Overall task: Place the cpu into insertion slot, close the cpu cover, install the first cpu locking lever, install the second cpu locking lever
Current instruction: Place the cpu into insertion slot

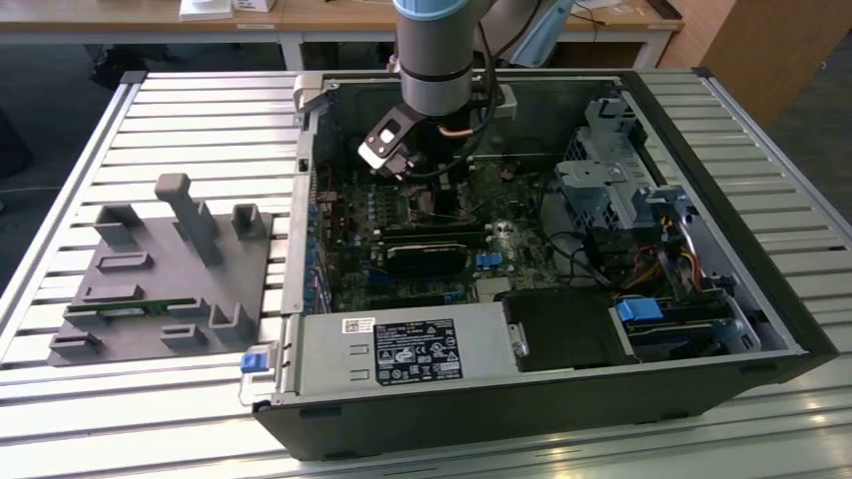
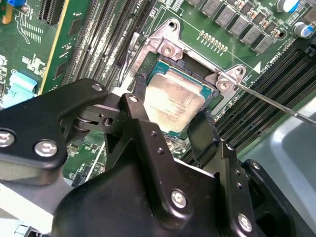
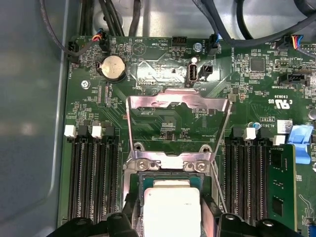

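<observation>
Gripper is open around the cpu, a flat square chip with a silvery-beige top, sitting over the insertion slot. The cpu cover is lying flipped open, hinged at the slot's edge.

Large black-and-white printed label on the grey metal power-supply box, crowded with small symbols and lines, not legible. Small white barcode sticker beside it on the same box. Fine white lettering and marks across the green circuit board in the first wrist view. Faint print on the silvery-beige square chip, unreadable.
</observation>
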